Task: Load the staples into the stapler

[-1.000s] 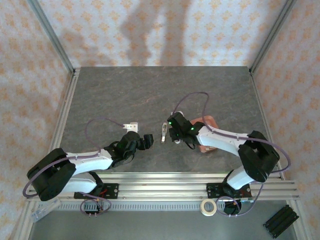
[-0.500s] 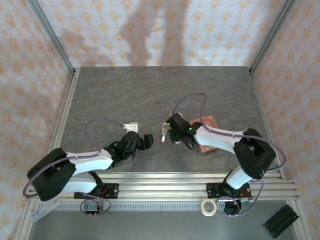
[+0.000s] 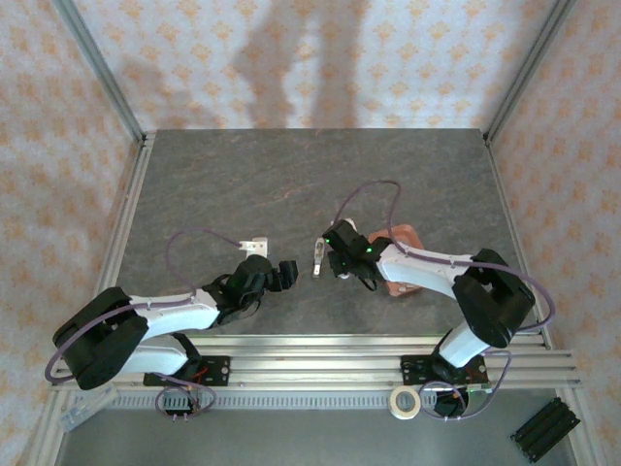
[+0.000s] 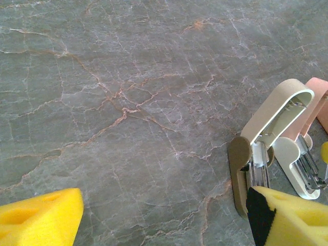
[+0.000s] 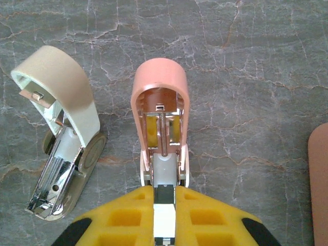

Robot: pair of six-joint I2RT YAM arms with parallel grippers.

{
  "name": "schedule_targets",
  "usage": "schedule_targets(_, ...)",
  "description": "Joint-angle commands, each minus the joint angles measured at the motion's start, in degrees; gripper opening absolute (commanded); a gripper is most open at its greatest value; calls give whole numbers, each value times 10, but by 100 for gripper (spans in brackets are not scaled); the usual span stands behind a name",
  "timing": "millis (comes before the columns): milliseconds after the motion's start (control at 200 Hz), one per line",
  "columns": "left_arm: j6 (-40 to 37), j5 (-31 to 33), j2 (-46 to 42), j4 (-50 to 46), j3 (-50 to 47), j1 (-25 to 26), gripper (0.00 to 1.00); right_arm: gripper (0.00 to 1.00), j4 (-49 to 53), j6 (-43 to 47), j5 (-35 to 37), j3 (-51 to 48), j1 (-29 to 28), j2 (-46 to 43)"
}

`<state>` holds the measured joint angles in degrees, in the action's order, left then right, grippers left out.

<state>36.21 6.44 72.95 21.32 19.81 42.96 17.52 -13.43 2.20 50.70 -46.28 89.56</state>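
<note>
The stapler [image 5: 160,97], pale pink with a white base, lies on the grey stone table with its lid swung open, showing a spring rod. My right gripper [image 5: 165,192] is shut above its open magazine, holding a thin strip of staples. In the top view the right gripper [image 3: 336,262] hides it. My left gripper [image 4: 164,218] is open over bare table, its right finger [image 4: 287,220] just short of a second, beige stapler [image 4: 256,164]. The left gripper [image 3: 283,272] sits left of both staplers.
The beige stapler [image 5: 59,133] also lies open, silver magazine exposed, just left of the pink one [image 3: 318,255]. A salmon-pink tray [image 3: 403,238] sits partly under the right arm, its edge [image 5: 320,179] showing. The small pale piece [image 3: 255,245] on the left gripper is its camera.
The right arm has dipped slightly, still holding the strip of staples. The left arm and the beige stapler have not moved.
</note>
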Motion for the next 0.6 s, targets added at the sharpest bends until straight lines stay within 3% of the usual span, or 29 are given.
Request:
schedule_targets(0, 5, 8, 6, 12, 12, -6, 84, 13, 6, -3, 15, -3, 3, 7)
schedule_targets(596, 6, 6, 11, 15, 13, -6, 84, 13, 14, -1, 17, -5, 3, 13)
